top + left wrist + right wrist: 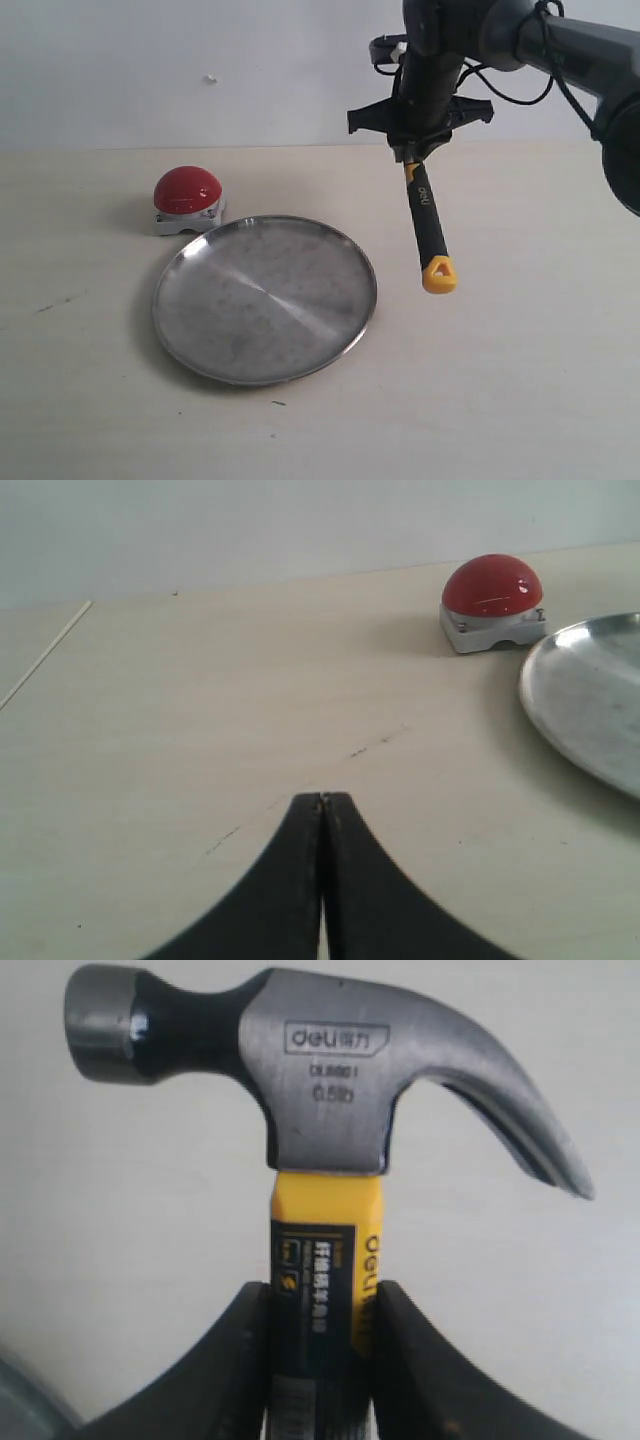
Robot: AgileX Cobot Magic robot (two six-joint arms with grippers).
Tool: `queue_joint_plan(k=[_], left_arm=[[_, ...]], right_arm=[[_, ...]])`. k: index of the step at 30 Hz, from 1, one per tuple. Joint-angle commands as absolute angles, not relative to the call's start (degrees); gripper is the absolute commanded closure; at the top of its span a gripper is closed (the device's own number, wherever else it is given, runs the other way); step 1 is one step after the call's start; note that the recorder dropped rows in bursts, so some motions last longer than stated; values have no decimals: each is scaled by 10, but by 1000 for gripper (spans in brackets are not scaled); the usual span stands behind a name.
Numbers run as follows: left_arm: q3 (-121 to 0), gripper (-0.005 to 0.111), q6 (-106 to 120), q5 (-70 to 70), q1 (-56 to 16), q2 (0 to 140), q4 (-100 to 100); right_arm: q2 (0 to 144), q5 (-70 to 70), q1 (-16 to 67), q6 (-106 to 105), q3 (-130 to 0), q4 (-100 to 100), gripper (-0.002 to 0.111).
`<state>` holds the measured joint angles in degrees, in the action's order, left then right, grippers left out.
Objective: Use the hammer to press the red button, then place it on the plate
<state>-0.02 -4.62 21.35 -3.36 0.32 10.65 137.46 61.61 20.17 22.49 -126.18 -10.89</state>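
My right gripper (420,148) (322,1298) is shut on the hammer (430,228), gripping the yellow neck just below the dark metal head (330,1070). The black handle hangs down and forward, and its yellow looped end (439,274) floats above the table to the right of the plate (265,300). The red button (187,190) sits on its white-grey base just behind the plate's left rim, well left of the hammer. In the left wrist view the button (492,585) and part of the plate (590,700) lie ahead. My left gripper (322,802) is shut on nothing, high over bare table.
The pale wooden table (520,380) stretches around the plate, with a white wall behind. A thin seam (45,655) crosses the table far from the button. The right arm's black cables (520,95) hang above the back right.
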Motion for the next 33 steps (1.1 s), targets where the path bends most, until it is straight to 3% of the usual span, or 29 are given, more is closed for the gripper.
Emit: queue_joint_plan(k=[1, 4, 9, 13, 19, 23, 33], left_arm=[[0, 107, -47, 211, -33, 0, 107], [0, 107, -47, 211, -33, 0, 107], [0, 107, -47, 211, -33, 0, 107], [0, 107, -47, 211, -33, 0, 107], [0, 107, -47, 211, -33, 0, 107], [0, 107, -47, 211, -33, 0, 107], [0, 107, -47, 211, -33, 0, 107]], right_arm=[[1324, 585, 203, 242, -1264, -135, 108], [1288, 558, 206, 235, -1237, -137, 108], [1153, 394, 206, 209, -1004, -114, 108], [1035, 117, 206, 226, -760, -104, 108], [913, -180, 206, 226, -551, -104, 108], [863, -300, 206, 197, -485, -101, 108], [815, -292, 206, 262, -478, -106, 108]])
